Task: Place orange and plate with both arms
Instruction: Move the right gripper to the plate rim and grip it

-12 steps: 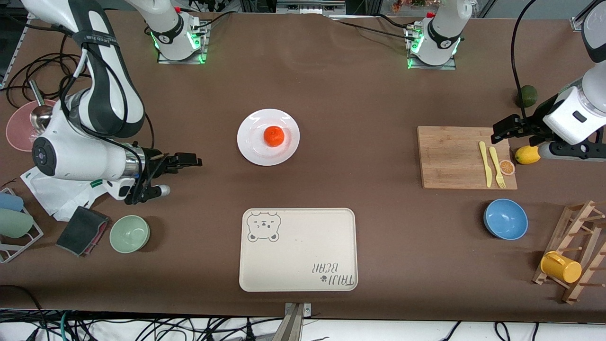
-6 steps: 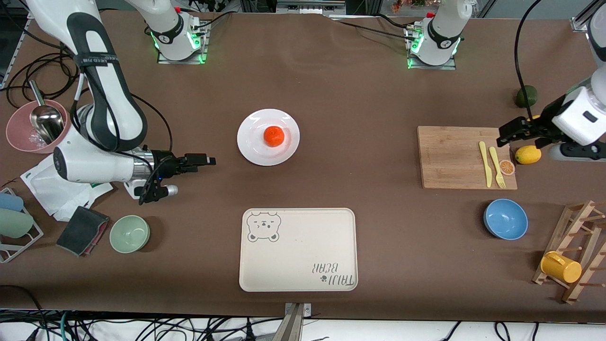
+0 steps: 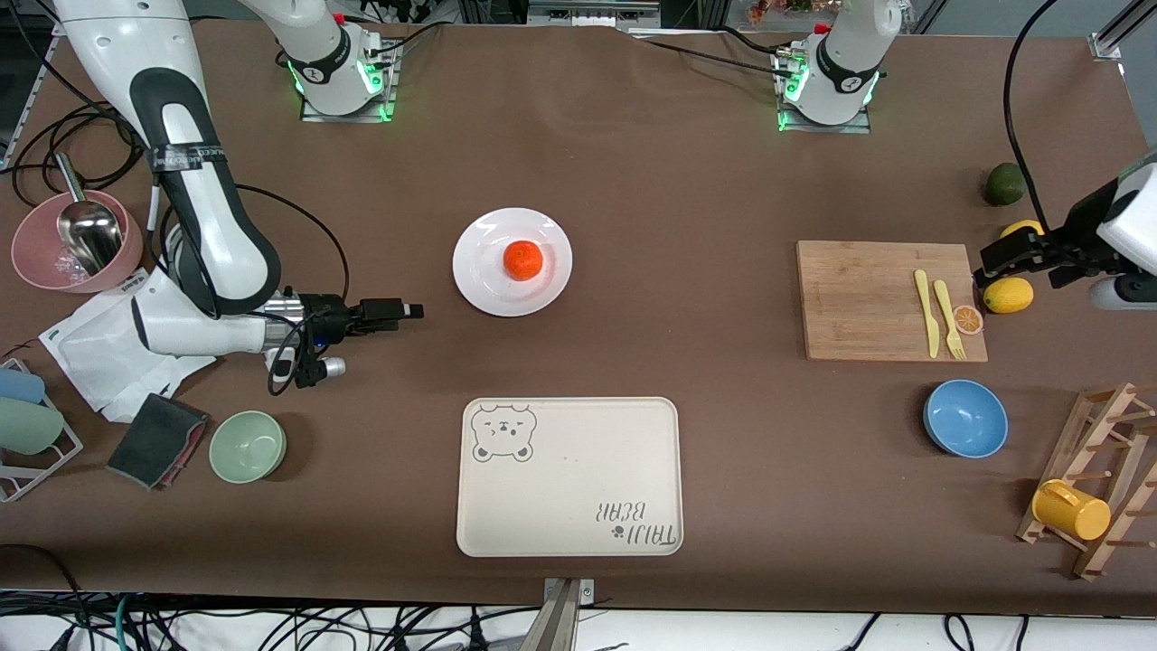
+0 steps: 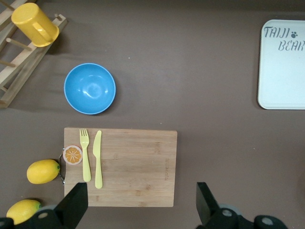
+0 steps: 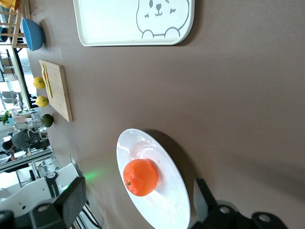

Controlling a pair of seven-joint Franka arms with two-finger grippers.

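The orange [image 3: 522, 259] sits in the middle of the white plate [image 3: 479, 280] on the brown table, between the arms' bases and the bear-print tray. In the right wrist view the orange [image 5: 140, 177] and plate [image 5: 167, 200] lie between my open fingers. My right gripper [image 3: 409, 310] is open and empty, low over the table beside the plate, toward the right arm's end. My left gripper [image 3: 990, 255] is open and empty, over the cutting board's edge by the lemons; in its wrist view the board [image 4: 133, 167] lies under the spread jaws.
A cream bear-print tray [image 3: 569, 475] lies nearer the camera than the plate. A wooden cutting board [image 3: 868, 298] carries a yellow knife and fork and an orange-slice disc. Two lemons [image 3: 1008, 295], an avocado [image 3: 1004, 183], a blue bowl [image 3: 964, 418], a green bowl [image 3: 248, 446] and a pink dish [image 3: 54, 262] stand around.
My right gripper has moved toward the plate and lower over the table. My left gripper has drawn back from over the cutting board toward the left arm's end of the table.
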